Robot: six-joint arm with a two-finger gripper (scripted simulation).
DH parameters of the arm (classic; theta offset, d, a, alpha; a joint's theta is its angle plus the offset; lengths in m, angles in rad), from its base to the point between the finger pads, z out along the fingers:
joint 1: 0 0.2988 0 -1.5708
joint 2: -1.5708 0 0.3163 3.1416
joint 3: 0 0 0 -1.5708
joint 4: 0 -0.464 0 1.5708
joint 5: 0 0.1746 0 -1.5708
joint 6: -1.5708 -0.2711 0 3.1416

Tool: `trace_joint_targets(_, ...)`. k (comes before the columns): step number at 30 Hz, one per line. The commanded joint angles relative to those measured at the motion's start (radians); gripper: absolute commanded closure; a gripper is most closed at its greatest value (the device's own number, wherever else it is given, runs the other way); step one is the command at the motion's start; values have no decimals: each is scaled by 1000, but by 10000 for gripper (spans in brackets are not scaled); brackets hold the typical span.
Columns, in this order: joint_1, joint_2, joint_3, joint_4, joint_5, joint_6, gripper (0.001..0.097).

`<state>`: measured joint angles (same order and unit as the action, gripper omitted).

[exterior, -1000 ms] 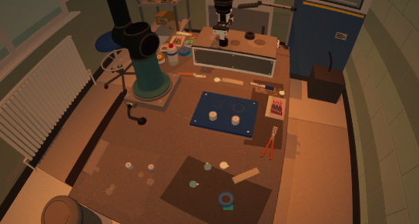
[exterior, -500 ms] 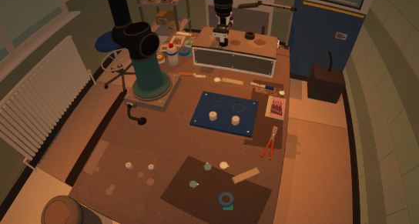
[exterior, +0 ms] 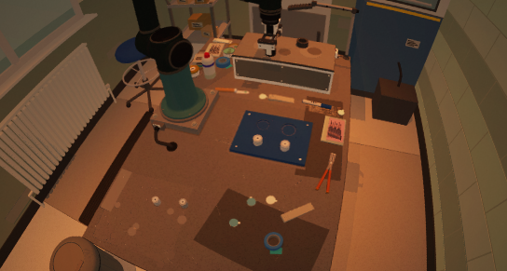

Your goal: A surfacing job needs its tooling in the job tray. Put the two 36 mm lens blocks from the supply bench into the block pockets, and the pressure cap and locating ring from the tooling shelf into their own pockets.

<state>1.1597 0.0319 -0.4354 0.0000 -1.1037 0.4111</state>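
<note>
The blue job tray (exterior: 272,137) lies mid-table. Two white lens blocks (exterior: 257,140) (exterior: 284,145) stand in its near pockets. Its two far pockets (exterior: 263,125) (exterior: 288,130) show as empty rings. The tooling shelf (exterior: 285,60) stands at the table's far edge. A dark ring-shaped part (exterior: 302,43) sits on top of the shelf. My gripper (exterior: 269,51) is open and holds nothing. It is down at the shelf top, left of the dark part. What lies under its fingers is hidden. Two small white blocks (exterior: 156,200) (exterior: 182,202) remain on the near-left bench area.
Behind the shelf stand a blue cabinet (exterior: 396,37) and a rack (exterior: 200,14). The arm's base (exterior: 182,98) stands left of the tray. Red pliers (exterior: 327,173), a card (exterior: 334,130), a bottle (exterior: 209,65) and a blue tape roll (exterior: 273,240) lie around.
</note>
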Motion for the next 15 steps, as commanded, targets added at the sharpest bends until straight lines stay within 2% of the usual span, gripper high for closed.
trace_joint_targets(1,0,0,1,0,1,0,338)
trace_joint_targets(11,0,1,0,0,2,0,338)
trace_joint_targets(15,0,1,0,0,2,0,413)
